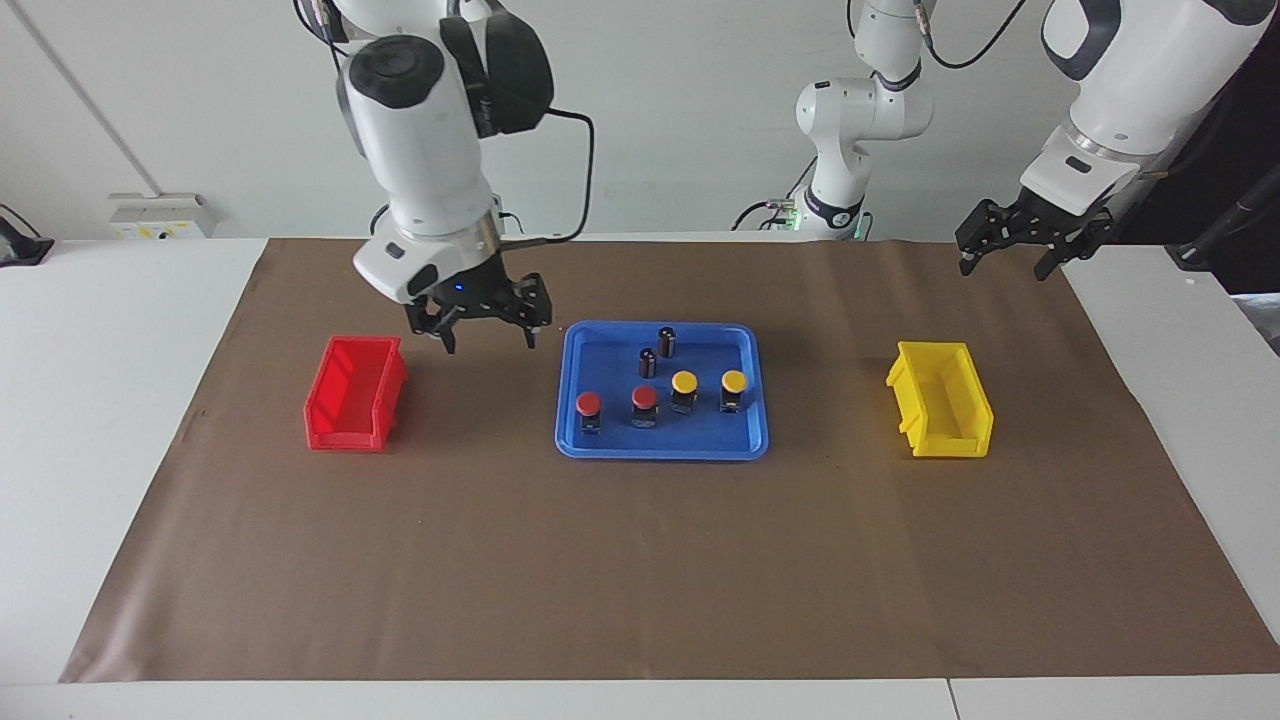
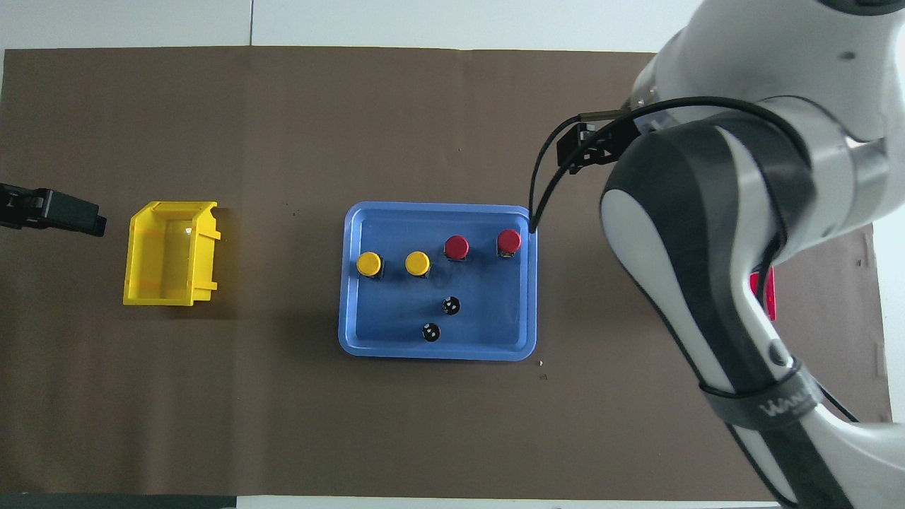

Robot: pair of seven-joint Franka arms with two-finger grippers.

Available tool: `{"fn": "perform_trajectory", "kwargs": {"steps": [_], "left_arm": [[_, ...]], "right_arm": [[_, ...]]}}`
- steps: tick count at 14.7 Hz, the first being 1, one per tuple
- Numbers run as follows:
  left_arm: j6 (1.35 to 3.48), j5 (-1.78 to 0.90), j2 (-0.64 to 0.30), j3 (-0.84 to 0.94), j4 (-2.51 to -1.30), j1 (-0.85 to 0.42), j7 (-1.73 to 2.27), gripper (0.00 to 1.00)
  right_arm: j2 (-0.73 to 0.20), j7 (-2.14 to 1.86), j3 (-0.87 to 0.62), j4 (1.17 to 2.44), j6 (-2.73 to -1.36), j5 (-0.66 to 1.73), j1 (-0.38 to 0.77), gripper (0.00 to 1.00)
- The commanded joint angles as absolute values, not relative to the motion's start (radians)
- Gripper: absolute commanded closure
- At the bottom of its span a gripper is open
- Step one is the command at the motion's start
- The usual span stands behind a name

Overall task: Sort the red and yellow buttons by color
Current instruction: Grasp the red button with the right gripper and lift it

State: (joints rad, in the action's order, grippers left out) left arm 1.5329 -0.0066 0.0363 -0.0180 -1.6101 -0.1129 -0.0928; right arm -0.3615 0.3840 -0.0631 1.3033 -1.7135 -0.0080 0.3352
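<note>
Two red buttons (image 1: 589,403) (image 1: 645,397) and two yellow buttons (image 1: 684,382) (image 1: 734,381) stand upright in a row in the blue tray (image 1: 660,448). From overhead the red buttons (image 2: 509,241) (image 2: 456,247) are toward the right arm's end of the tray (image 2: 438,353) and the yellow buttons (image 2: 417,263) (image 2: 369,264) toward the left arm's end. My right gripper (image 1: 488,341) (image 2: 583,147) hangs open and empty over the brown paper between the red bin and the tray. My left gripper (image 1: 1003,266) (image 2: 71,214) waits open above the table's edge by the yellow bin.
Two dark capless cylinders (image 1: 666,342) (image 1: 648,362) stand in the tray, nearer the robots than the buttons. An empty red bin (image 1: 345,438) sits toward the right arm's end, and an empty yellow bin (image 1: 950,445) (image 2: 134,254) toward the left arm's end. Brown paper (image 1: 640,560) covers the table.
</note>
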Motion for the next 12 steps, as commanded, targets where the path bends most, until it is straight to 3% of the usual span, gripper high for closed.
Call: {"fn": "perform_trajectory", "kwargs": {"steps": [1,5,10,12], "left_arm": [[1.537,-0.018,0.061,-0.011,-1.638,-0.100,-0.104,0.00],[1.537,-0.018,0.061,-0.011,-1.638,-0.100,-0.104,0.00],[1.537,-0.018,0.063,-0.011,-1.638,-0.100,-0.104,0.00],[1.537,-0.018,0.061,-0.011,-1.638,-0.100,-0.104,0.00]], "right_arm": [[-0.354,0.440,-0.064,1.463,-1.886,-0.018,0.368,0.00],[-0.339,0.505,-0.064,1.695,-2.087,-0.021,0.399,0.00],[-0.351,0.531,-0.064,1.804,-2.193,-0.023,0.426,0.00],[-0.350,0.529,-0.064,1.809,-2.194,-0.023,0.428,0.06]]}}
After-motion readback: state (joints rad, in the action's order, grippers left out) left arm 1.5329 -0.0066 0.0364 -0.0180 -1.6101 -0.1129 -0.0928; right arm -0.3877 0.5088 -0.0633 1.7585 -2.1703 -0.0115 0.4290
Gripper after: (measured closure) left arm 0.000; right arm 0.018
